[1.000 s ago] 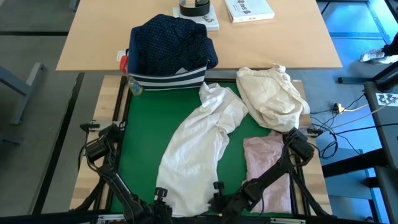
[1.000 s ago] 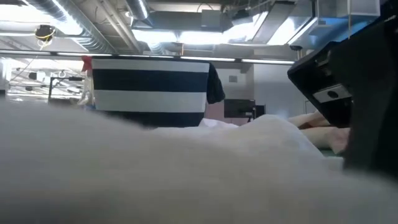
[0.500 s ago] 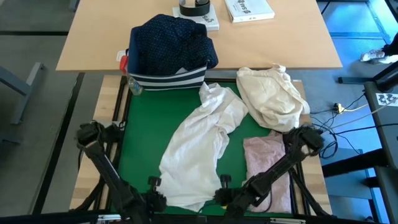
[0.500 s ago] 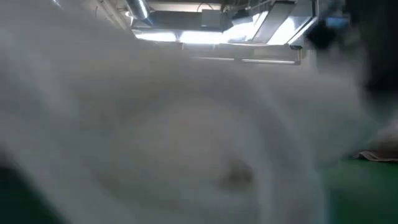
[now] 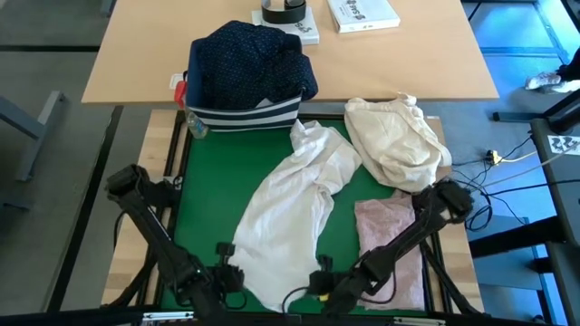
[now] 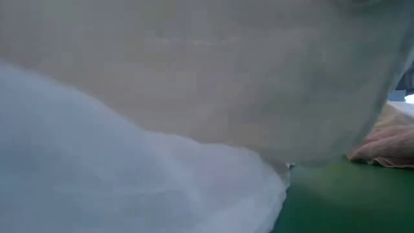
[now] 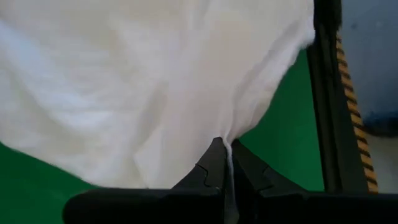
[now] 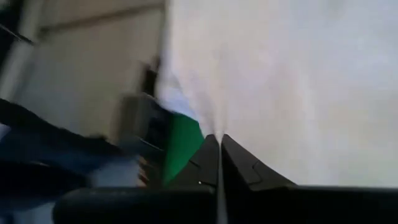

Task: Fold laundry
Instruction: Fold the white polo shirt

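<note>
The white shirt [image 5: 294, 195] lies slantwise down the green mat [image 5: 213, 181], from its far end near the bin to its near end between my two grippers. My left gripper [image 5: 237, 274] is shut on the near end's left corner, my right gripper [image 5: 313, 282] on its right corner. In the low view the raised white cloth [image 6: 129, 175] fills almost the whole picture. A pale pink top [image 5: 388, 246] lies flat on the mat under my right arm. The navy white-dotted shirt [image 5: 249, 56] is heaped in the striped bin. The jeans do not show. My left gripper pinches the shirt's near edge [image 7: 229, 138] between its two fingers, slanting down from the near left. The cloth puckers at the fingertips and fans out beyond them, raised off the mat there. My right gripper pinches the shirt's near edge [image 8: 216, 127] between its two fingers, slanting down from the near right. The cloth gathers into a crease at the fingertips and spreads out beyond them, lifted at this end.
A cream-beige cloth bundle [image 5: 396, 140] sits on the mat's far right corner, touching the shirt's far end. The navy striped bin [image 5: 243, 113] stands at the mat's far edge. Books and a tape roll [image 5: 283, 11] lie on the wooden table behind.
Both grippers have risen with the white shirt's near end. That end has come up off the mat and now fills the low view, hiding the bin. The shirt's far end has stayed by the cream bundle.
</note>
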